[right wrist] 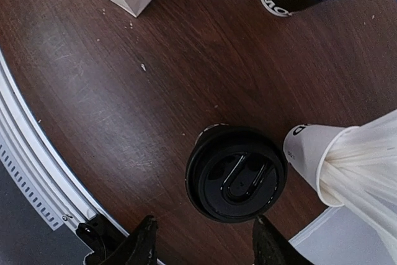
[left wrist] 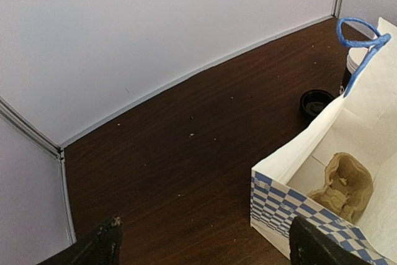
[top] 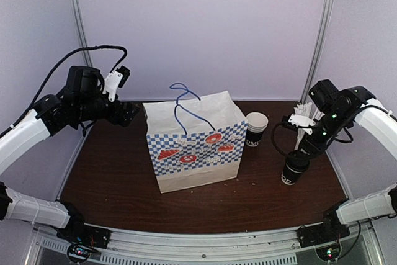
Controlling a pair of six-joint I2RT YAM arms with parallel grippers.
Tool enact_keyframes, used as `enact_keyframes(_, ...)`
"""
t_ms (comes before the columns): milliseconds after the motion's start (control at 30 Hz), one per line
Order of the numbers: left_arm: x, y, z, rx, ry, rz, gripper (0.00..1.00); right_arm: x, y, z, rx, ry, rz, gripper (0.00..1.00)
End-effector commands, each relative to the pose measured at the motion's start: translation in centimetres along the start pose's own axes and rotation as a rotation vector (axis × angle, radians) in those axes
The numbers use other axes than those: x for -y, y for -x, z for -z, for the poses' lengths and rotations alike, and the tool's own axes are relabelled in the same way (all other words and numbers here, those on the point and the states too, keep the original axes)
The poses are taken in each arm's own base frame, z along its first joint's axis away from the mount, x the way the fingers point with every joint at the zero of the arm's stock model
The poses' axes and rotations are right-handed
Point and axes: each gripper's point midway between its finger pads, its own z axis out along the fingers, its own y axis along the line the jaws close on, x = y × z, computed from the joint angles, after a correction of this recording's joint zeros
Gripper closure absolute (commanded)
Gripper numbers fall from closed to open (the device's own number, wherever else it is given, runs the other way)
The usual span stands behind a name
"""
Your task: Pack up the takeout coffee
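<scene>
On the left, the left gripper (top: 128,115) hangs above the far left corner of the table (top: 111,178), just beside the paper bag (top: 192,147); its wrist view shows the fingers (left wrist: 104,244) spread wide with nothing between them. The bag stands upright mid-table with its mouth open, its blue handles (top: 183,100) sticking up and a brown moulded cup holder (left wrist: 344,187) lying at the bottom. Behind the bag a loose black lid (left wrist: 316,102) rests on the wood. Right of the bag stands the stack of cups (top: 255,128), and further right the coffee cup (top: 294,169), lid on, upright near the table's right edge and just beside the white cup of straws (right wrist: 316,159). The right gripper (top: 304,153) hovers directly over the coffee cup, fingers (right wrist: 141,244) parted and apparently not touching it. The step in hand looks like the reach for the coffee; next it calls for lowering around the cup's body, closing gently without crushing the paper, then carrying it level over the bag's mouth
</scene>
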Motion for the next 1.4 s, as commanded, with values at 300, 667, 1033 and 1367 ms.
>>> enact_keyframes(300, -1.4, 0.3, -0.2, 0.078, 0.077, 0.027, 0.06, 1.8, -3.1, -2.7, -0.145, -0.060, -0.175, 0.37)
enact_keyframes(667, -2.3, 0.5, 0.5, 0.131, 0.126, 0.018, 0.06, 2.1, -2.6, -3.6, -0.158, -0.034, -0.215, 0.30)
enact_keyframes(1033, -2.2, 0.4, 0.6, 0.130, 0.123, 0.014, 0.06, 3.9, -2.2, -4.2, -0.199, -0.084, -0.234, 0.22)
enact_keyframes(1367, -2.0, 0.2, 0.6, 0.125, 0.112, 0.009, 0.06, 4.6, -2.1, -5.0, -0.231, -0.068, -0.262, 0.19)
